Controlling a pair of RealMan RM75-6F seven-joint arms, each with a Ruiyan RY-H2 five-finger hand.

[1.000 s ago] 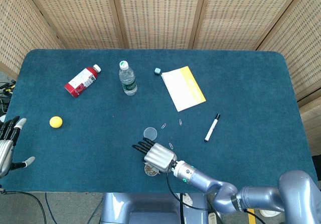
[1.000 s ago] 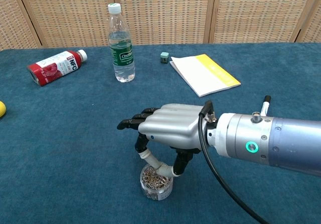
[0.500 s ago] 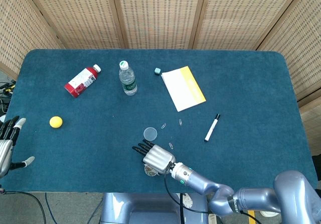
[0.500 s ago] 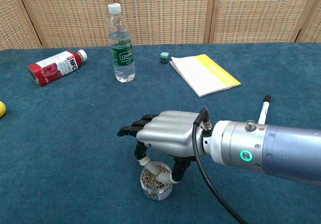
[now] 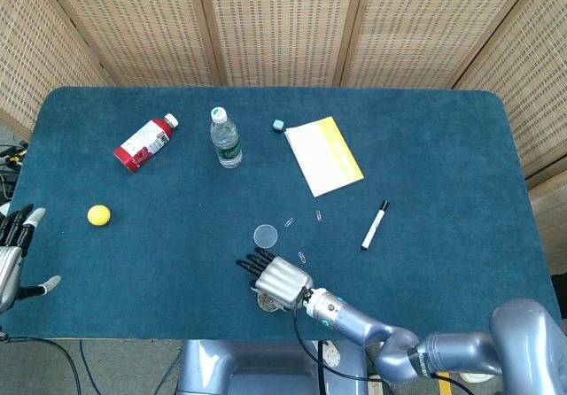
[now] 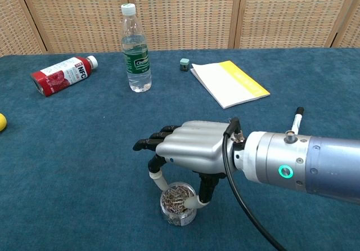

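My right hand [image 6: 194, 147] hovers palm-down over a small clear jar of paper clips [image 6: 178, 206] near the table's front edge. A thumb and a finger [image 6: 154, 178] reach down on either side of the jar and pinch it; the other fingers stick out to the left. In the head view the right hand [image 5: 279, 278] covers most of the jar [image 5: 264, 300]. The jar's clear round lid [image 5: 265, 235] lies just behind the hand. My left hand [image 5: 13, 253] stays off the table's left edge, its fingers apart and holding nothing.
A few loose paper clips [image 5: 302, 256] and a marker [image 5: 374, 225] lie near the hand. A yellow-edged notebook [image 6: 229, 83], small green cube [image 6: 184, 65], upright water bottle [image 6: 135, 48] and lying red bottle [image 6: 61, 75] sit further back. A yellow ball [image 5: 98, 215] rests at the left.
The right hand's thumb and finger, which were dipping into the jar's mouth, have spread and now sit on either side of the jar. The left hand has not moved.
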